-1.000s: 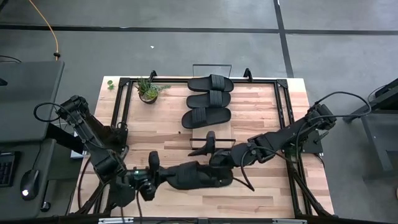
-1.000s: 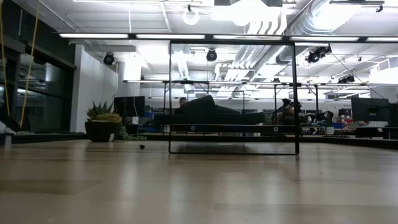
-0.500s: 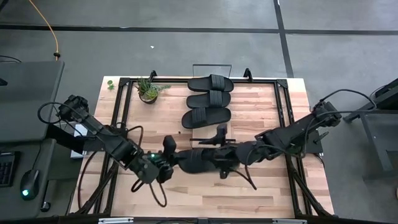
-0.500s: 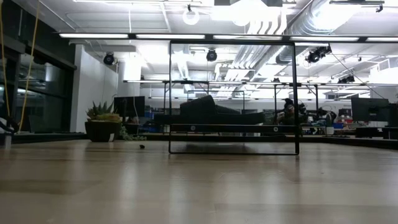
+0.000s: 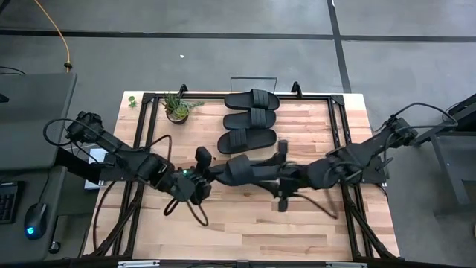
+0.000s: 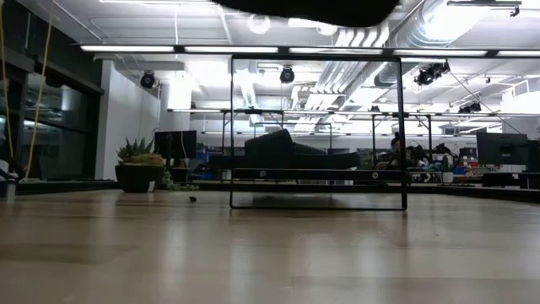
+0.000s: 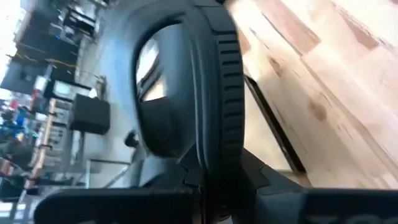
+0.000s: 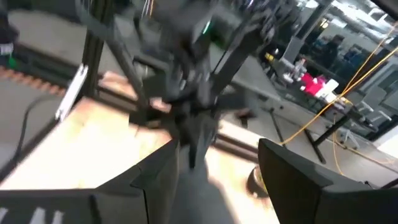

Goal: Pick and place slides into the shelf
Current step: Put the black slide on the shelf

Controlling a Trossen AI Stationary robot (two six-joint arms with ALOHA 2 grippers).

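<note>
The left arm has carried the fourth matte black slip-on slide (image 5: pixel 245 170) from near the wooden worktop's (image 5: pixel 320 223) front edge toward its centre since the earlier frame. I see the left gripper (image 5: pixel 199 179) clamped on one end and the right gripper (image 5: pixel 281 173) near the other; how wide the right fingers stand I cannot tell.

Risks, as I judge them:
- Uneven arm motion twists the slide free.
- The carried slide strikes the three stored ones.

Count: three slides (image 5: pixel 251 117) on the light-wood, wire-framed shelf (image 5: pixel 253 80) at the rear edge, one carried, one potted plant (image 5: pixel 177 109).
</note>
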